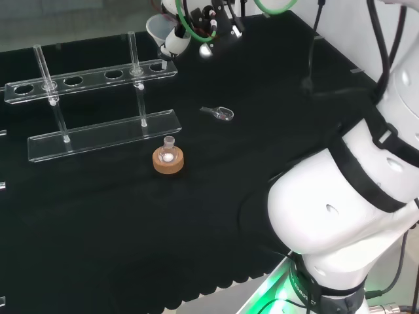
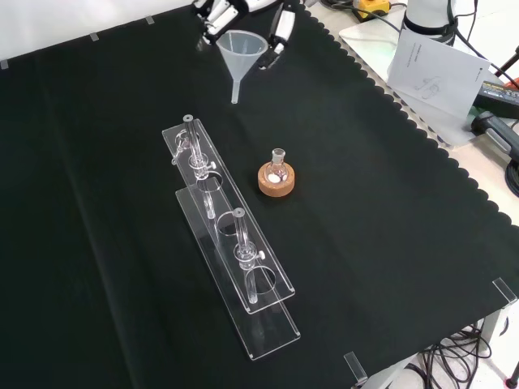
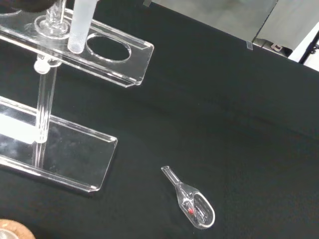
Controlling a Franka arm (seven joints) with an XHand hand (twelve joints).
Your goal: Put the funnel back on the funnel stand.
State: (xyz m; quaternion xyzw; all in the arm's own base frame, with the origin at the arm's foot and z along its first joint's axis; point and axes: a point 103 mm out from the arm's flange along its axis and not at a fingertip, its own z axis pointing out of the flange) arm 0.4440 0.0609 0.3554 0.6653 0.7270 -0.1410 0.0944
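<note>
1. The hand (image 2: 243, 16) is at the far edge of the cloth (image 2: 389, 243) in the front view. Its fingers are curled round the rim of the funnel (image 2: 241, 50), which it holds upright, spout down, clear of the cloth.

2. The funnel hangs just off the far end of the stand (image 2: 231, 243), the clear rack with a row of holes in its upper shelf. In the wrist view the spout (image 3: 79, 25) sits just beside the end hole (image 3: 108, 48), not yet over it.

3. To do this step well, I would bring the spout squarely over that end hole first, keep the funnel upright, and only then lower it, so the cone settles on the hole's rim rather than catching the shelf edge.

4. The near post (image 3: 45, 99) of the stand is close to the spout; a sideways knock there could probably shift the light rack.

5. The small flask on its cork ring (image 2: 276, 179) and the little glass scoop (image 3: 192, 201) lie well apart from this path.

6. Hard to make out: the hand is cut off at the picture's edge in both wide views, so how much of the rim the fingers cover is unclear. The stand's clear shelves show plainly against the cloth, and the holes look empty.
</note>
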